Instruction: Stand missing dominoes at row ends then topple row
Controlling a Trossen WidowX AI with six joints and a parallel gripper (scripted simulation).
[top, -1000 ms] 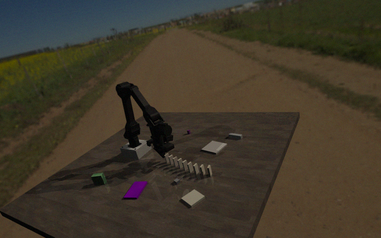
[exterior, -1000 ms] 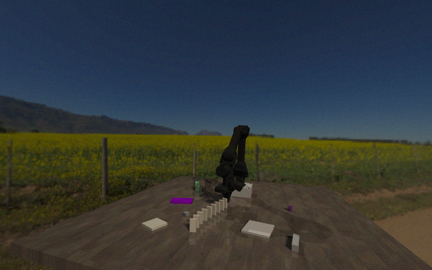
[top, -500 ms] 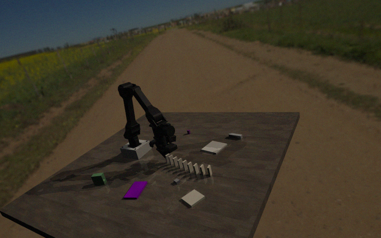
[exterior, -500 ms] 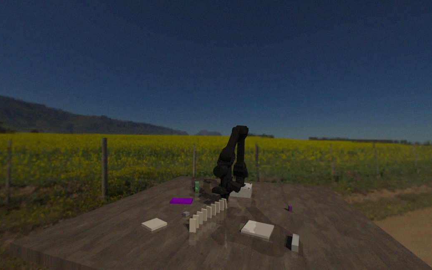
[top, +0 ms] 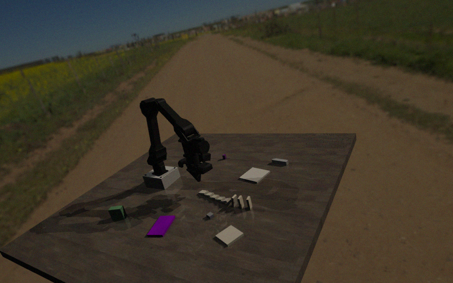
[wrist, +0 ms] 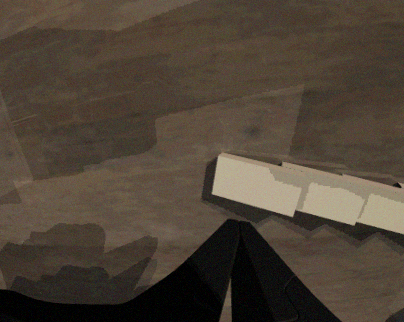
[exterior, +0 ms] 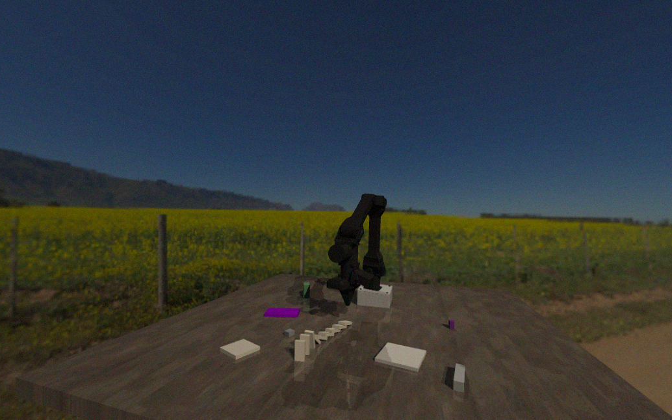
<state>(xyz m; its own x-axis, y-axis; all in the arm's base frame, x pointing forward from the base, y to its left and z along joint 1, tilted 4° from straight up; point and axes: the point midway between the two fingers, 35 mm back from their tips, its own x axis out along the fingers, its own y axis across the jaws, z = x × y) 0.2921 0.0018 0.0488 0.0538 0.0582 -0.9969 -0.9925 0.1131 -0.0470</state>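
Note:
My gripper (top: 199, 180) (exterior: 347, 303) (wrist: 236, 230) is shut and empty. It is above the table beside the row's arm-side end. The cream domino at that end (top: 203, 192) (exterior: 345, 324) (wrist: 253, 185) lies down. Several more lie in line after it, each overlapping its neighbour like shingles. Further along, one domino (top: 228, 202) (exterior: 317, 339) leans steeply toward the part still up. Three dominoes are up at the far end, the outermost domino (top: 249, 203) (exterior: 299, 350) among them. The wrist view shows only part of the fallen line.
A cream slab (top: 228, 235) (exterior: 240, 348) and small grey cube (top: 210, 215) (exterior: 288, 332) lie on one side of the row. A white slab (top: 255, 175) (exterior: 401, 356) and pale bar (top: 279, 162) (exterior: 459, 377) lie opposite. A purple slab (top: 161, 226) (exterior: 281, 312) and green block (top: 116, 213) (exterior: 306, 289) are farther off.

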